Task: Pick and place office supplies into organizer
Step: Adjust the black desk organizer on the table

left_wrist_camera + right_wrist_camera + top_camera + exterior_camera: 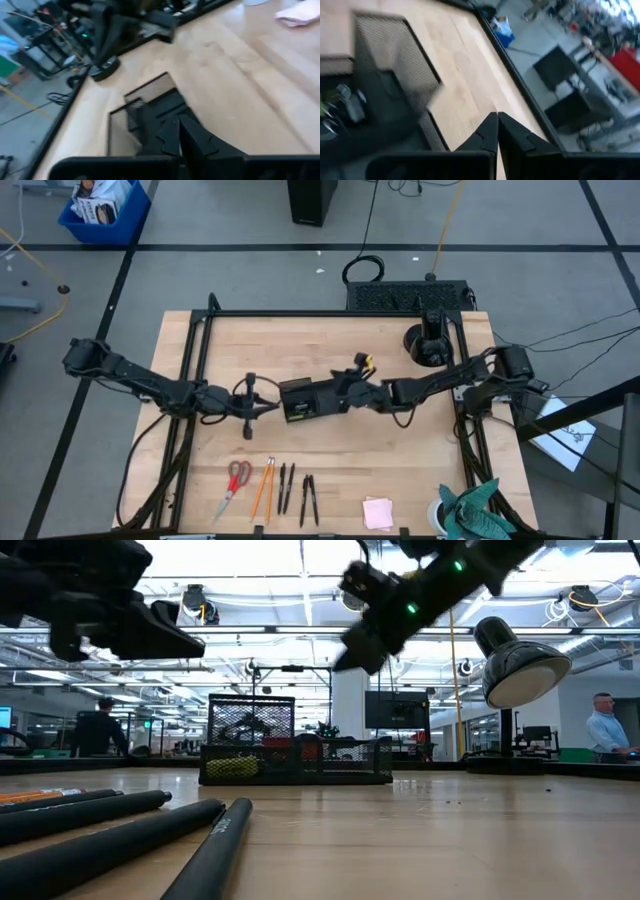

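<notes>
Currently I have both arms reaching toward mid-table, one from each side of the organizer (305, 399), a small black mesh tray sitting near the centre of the wooden table (420, 470). My left gripper (262, 406) is just beside the tray's left end; its wrist view shows the two fingers (172, 135) pressed together with nothing between them, the mesh wall (150, 92) directly ahead. My right gripper (343, 392) sits at the tray's right end, above it in the low view (350, 658); its fingertips (496, 125) meet at a point, also holding nothing, with the mesh compartment (390, 65) alongside. From table height the organizer (295, 745) already contains something yellow-green and something red, but I cannot identify them. Along the near edge the supplies lie in a row, well apart from both grippers: red-handled scissors (234, 483), two orange pencils (264, 488), then black pens (297, 490) in two pairs. Farther right lies the pink sticky-note pad (377, 512), and at the corner a teal-green potted plant. A round black stand base (431, 346) sits at the far right of the table. People show in the room behind.
</notes>
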Robot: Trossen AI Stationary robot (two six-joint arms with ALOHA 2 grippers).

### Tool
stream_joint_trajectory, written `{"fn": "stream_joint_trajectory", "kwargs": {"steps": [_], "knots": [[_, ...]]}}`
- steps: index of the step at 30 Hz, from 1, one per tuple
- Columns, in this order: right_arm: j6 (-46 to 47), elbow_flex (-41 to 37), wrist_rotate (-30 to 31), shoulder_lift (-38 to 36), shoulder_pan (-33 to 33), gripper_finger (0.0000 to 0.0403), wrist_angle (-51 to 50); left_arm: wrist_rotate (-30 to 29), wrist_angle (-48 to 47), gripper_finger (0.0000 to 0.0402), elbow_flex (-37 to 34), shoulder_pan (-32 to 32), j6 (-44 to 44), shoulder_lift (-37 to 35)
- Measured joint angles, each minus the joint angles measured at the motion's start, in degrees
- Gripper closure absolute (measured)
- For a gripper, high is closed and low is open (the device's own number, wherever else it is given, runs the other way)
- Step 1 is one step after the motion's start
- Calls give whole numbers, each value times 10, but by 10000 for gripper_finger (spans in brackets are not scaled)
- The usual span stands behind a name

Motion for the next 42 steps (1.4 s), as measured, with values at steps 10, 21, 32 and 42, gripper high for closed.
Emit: {"fn": "stream_joint_trajectory", "kwargs": {"steps": [10,21,32,42], "knots": [[58,-89,-122,-11,-73,402,71,19,-30,397,0,-33,-84,1],[55,-91,-165,-11,-98,402,73,-24,27,394,0,-3,-100,122],[56,-90,-225,-3,-115,403,44,-35,104,391,0,50,-93,192],[56,-89,-235,53,-128,403,60,-36,102,384,0,78,-108,192]]}}
